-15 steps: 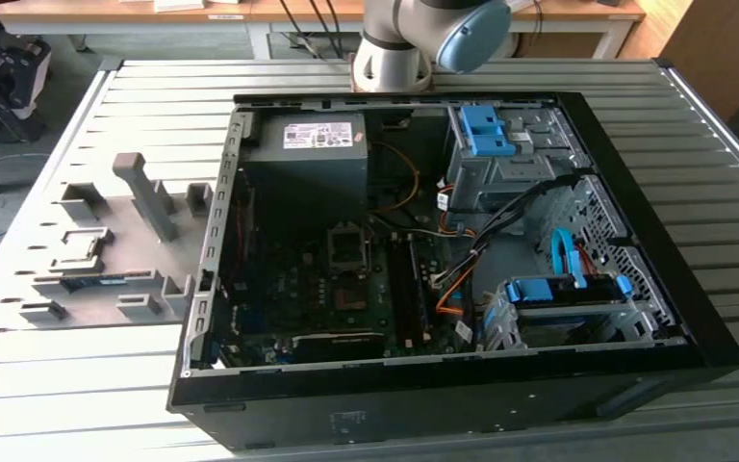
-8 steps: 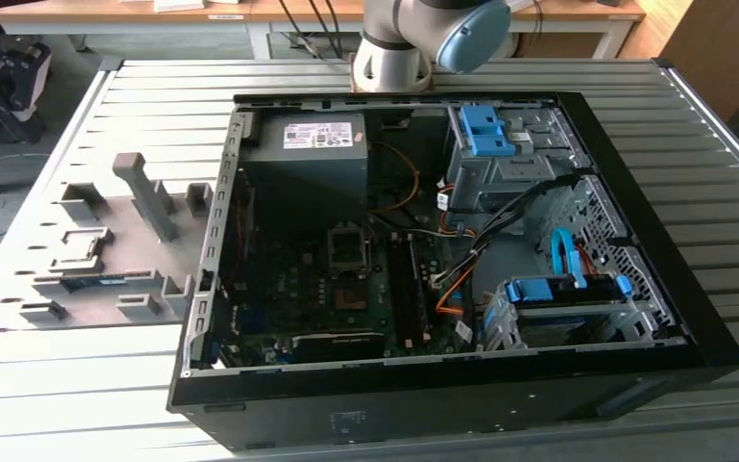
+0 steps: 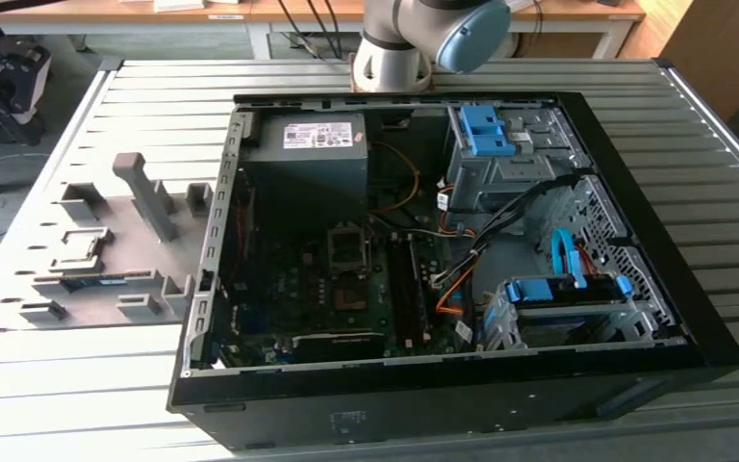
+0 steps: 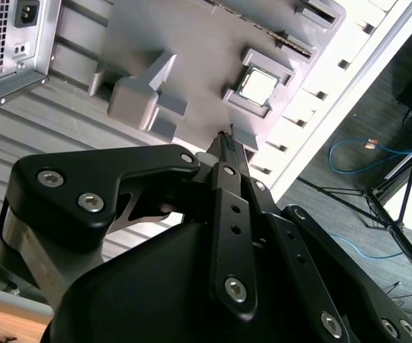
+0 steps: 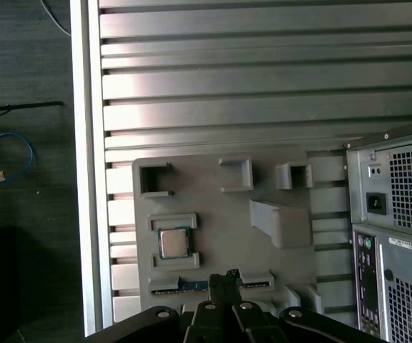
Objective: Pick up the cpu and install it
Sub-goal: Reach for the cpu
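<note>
Silver-grey, the cpu [image 5: 172, 244] lies flat in a recess of the grey tray [image 5: 220, 214] on the counter [image 5: 263, 86], just ahead of the clenched, empty hand [image 5: 224, 279]; a clean grasp likely needs it opened and centred squarely over the chip's edges.

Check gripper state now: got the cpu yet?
Gripper: closed, holding nothing. The cpu lies in its holder on the grey tray, apart from the fingertips.

Slatted table [image 3: 139, 106] under computer case [image 3: 408, 414] and grey, perhaps plastic, fixture [image 3: 132, 255]
</note>
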